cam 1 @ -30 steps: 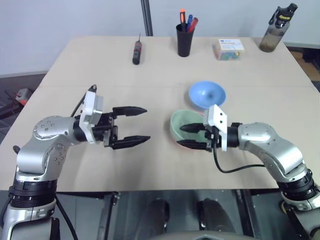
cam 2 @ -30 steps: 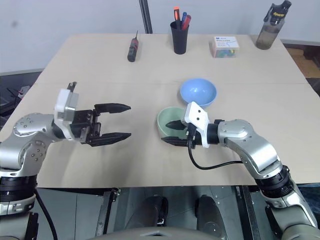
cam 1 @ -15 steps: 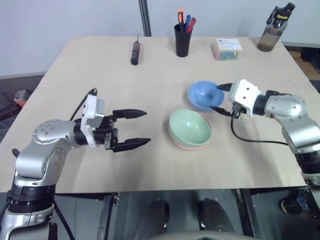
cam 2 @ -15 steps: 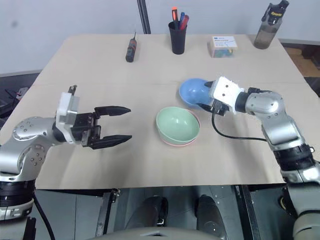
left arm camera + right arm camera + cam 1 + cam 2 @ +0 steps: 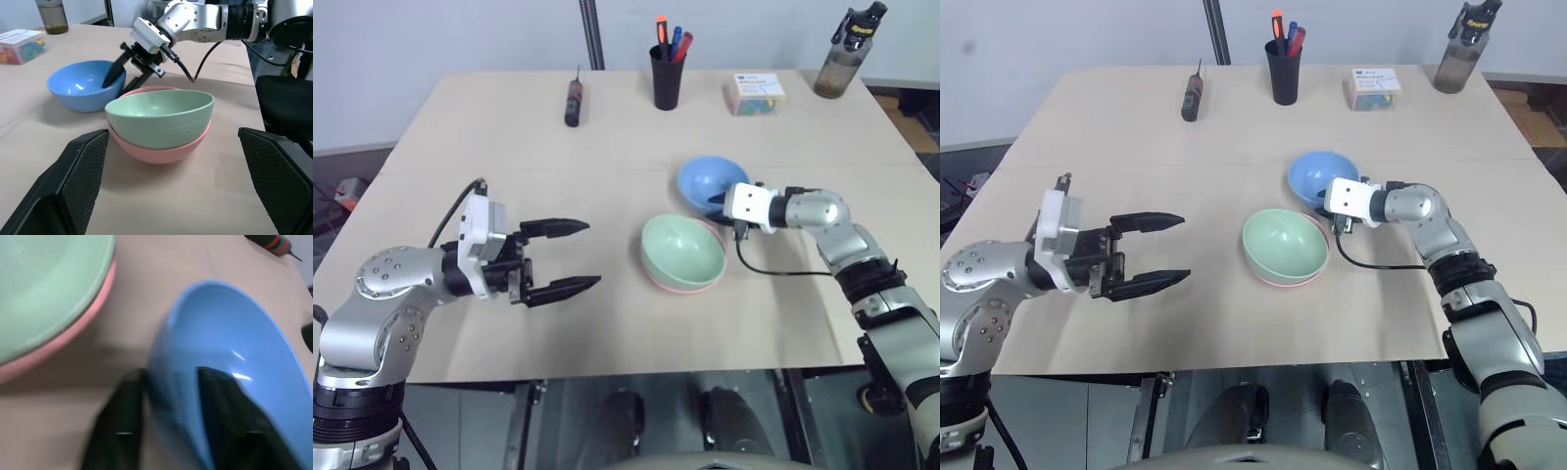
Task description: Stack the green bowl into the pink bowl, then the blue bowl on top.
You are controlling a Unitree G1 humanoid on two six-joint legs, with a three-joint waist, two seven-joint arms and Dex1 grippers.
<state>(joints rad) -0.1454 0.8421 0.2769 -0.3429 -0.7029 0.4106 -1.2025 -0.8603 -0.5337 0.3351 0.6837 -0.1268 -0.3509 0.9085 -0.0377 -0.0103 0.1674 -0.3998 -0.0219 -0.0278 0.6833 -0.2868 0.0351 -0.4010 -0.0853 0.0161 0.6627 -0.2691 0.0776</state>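
Fingers, left gripper (image 5: pixel 560 257): standing wide apart, grasping nothing, hovering over bare tabletop (image 5: pixel 607 323) to the left of the bowls, well apart from them.
Fingers, right gripper (image 5: pixel 128 66): straddling the blue bowl's near rim, one finger (image 5: pixel 222 416) inside the bowl, the other (image 5: pixel 122 416) outside against its wall, closing on that wall.
Open room, near: the tabletop's front strip is lying bare from the left gripper across to the right edge; the front edge is running just below both arms.
Green bowl (image 5: pixel 682 250): sitting nested inside the pink bowl (image 5: pixel 161 149), near the tabletop's middle, only a pink band showing beneath it.
Blue bowl (image 5: pixel 707 181): resting on the tabletop just behind and to the right of the stack, close beside it, tipping slightly.
Open room, far: a broad bare band is lying between the bowls and the back row.
Back row: screwdriver (image 5: pixel 575 99), black pen cup (image 5: pixel 667 78), small box (image 5: pixel 754 93), bottle (image 5: pixel 839 54), all near the far edge.
Count: three bowls, two grippers, one each of the back-row things.
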